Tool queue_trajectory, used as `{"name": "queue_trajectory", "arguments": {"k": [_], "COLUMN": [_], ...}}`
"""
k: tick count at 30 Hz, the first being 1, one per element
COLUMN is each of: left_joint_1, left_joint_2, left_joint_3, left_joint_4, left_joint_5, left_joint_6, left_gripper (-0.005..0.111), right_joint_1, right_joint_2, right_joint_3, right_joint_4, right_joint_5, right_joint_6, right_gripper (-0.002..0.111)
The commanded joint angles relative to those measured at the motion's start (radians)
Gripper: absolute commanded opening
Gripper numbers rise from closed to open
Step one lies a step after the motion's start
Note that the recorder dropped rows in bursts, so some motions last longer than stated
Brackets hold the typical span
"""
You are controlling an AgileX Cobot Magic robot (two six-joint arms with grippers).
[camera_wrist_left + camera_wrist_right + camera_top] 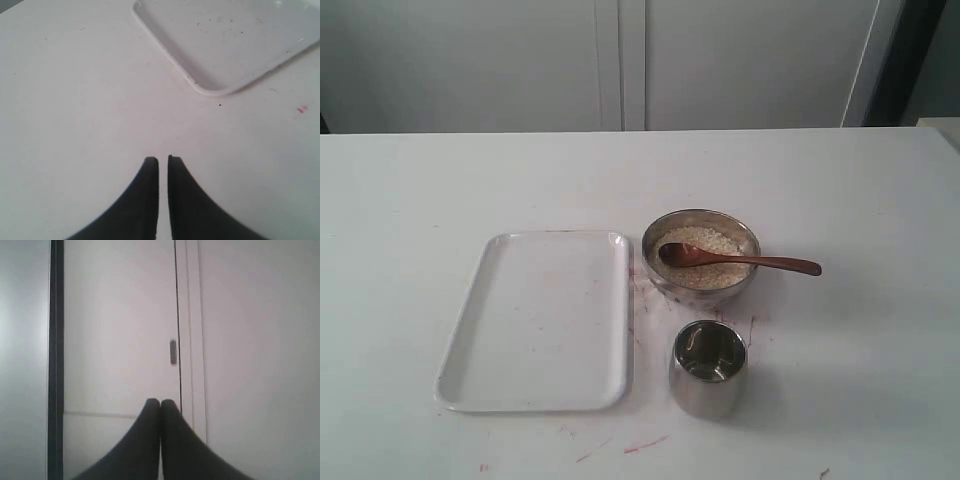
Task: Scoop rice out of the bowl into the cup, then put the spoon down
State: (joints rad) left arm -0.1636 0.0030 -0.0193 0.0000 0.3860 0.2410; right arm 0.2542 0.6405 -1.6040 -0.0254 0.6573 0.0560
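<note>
tray (235, 45): much of it cut off by left wrist picture edge | left end effector (163, 159): only tips show, rest out of frame | right end effector (160, 401): likewise | bowl (720, 293): inner floor hidden under rice (705, 240) | cup (708, 385): inside all reflections, contents unclear

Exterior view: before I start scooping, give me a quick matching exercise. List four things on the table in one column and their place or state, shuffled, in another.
Things:
1. spoon
2. cup
3. tray
4. bowl

Places or states:
A. holds the rice
B. stands upright, nearer the camera than the bowl, no grains seen inside
C. white and bare, left of the bowl
D. head lies on the rice, handle sticks out over the rim to the right

Pairs: 1-D, 2-B, 3-C, 4-A
</note>
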Motion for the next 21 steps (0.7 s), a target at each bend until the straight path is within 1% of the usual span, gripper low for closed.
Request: {"name": "queue_trajectory", "arguments": {"k": [1, 7, 16, 20, 21], "left_joint_1": [-0.002, -0.002, -0.002, -0.002, -0.002], "left_joint_2": [-0.003, -0.003, -0.003, -0.003, -0.003], "left_joint_3": [0.009, 0.009, 0.009, 0.009, 0.009], "left_joint_4": [0.000, 0.000, 0.000, 0.000, 0.000], "left_joint_5": [0.033, 0.033, 0.033, 0.033, 0.033], "left_joint_6": [-0.006, -0.006, -0.006, -0.006, -0.006], "left_gripper": [0.014, 0.014, 0.014, 0.014, 0.014], "right_joint_1": [0.031, 0.057, 0.057, 0.057, 0.057], "right_joint_2": [0.099, 0.231, 0.428, 0.516, 0.537], "right_joint_3": [-0.002, -0.002, 0.002, 0.071, 0.113], "right_joint_4": [0.004, 0.007, 0.003, 0.003, 0.003], "right_joint_5": [0.153, 0.243, 0.330, 0.344, 0.344], "right_joint_6": [-0.115, -0.219, -0.354, -0.481, -0.549], "right_gripper": [0.000, 0.000, 0.000, 0.000, 0.000]}}
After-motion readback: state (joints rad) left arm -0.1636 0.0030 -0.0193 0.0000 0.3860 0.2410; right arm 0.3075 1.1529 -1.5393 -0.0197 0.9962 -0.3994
